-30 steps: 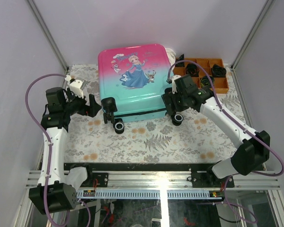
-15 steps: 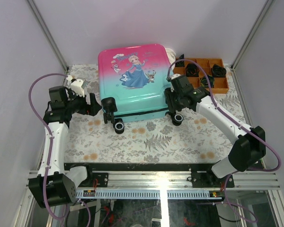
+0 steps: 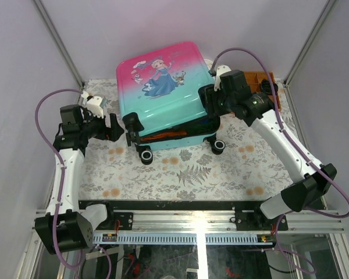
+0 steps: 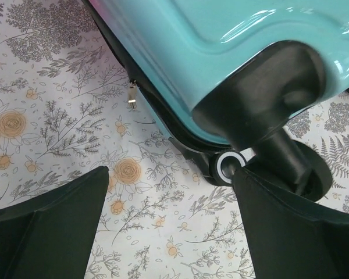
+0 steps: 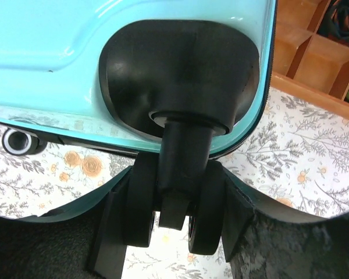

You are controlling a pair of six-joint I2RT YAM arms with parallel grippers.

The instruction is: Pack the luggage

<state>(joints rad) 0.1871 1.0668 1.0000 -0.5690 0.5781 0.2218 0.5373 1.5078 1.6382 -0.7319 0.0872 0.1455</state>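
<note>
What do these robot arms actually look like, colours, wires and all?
The left arm and right arm both have slim white links joined by chunky black joints. A purple cable loops loosely along each one. Each arm ends in two flat, wedge-shaped dark fingers.

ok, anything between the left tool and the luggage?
Nothing visible. The left tool is open and faces the luggage, with only bare floral tablecloth in the gap. The left caster sits beside one finger. The right tool is clamped directly on the right caster.
</note>
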